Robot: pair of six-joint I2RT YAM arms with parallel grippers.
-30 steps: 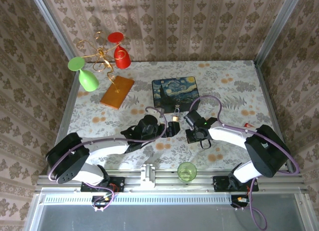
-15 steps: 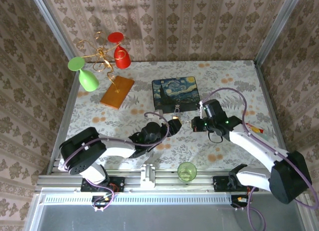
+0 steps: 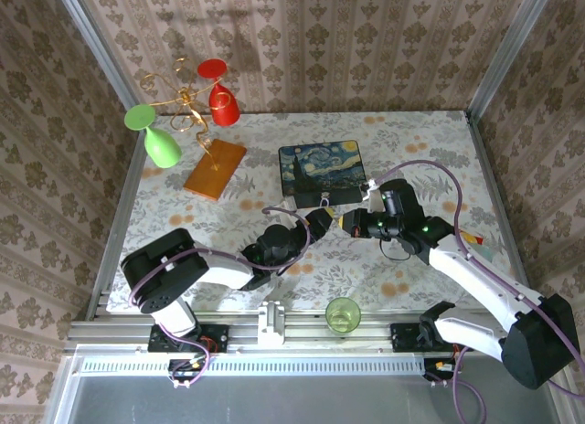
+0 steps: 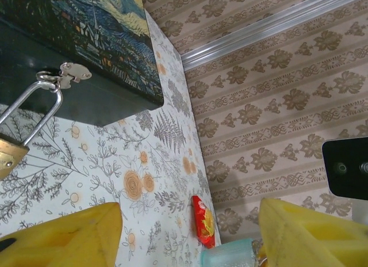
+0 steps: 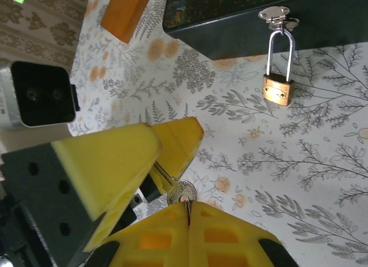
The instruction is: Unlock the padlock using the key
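My right gripper (image 5: 188,210) is pinched together on the small thin silvery metal key (image 5: 181,193) at the bottom centre of the right wrist view. The key's blade points up-left toward my left gripper (image 4: 187,235), whose yellow pads stand wide apart. The tiny brass-gold padlock (image 5: 276,87) hangs by its silvery shackle from the clasp of the dark painted box (image 5: 230,25) at upper right, its body lying against the floral tabletop (image 5: 322,163).
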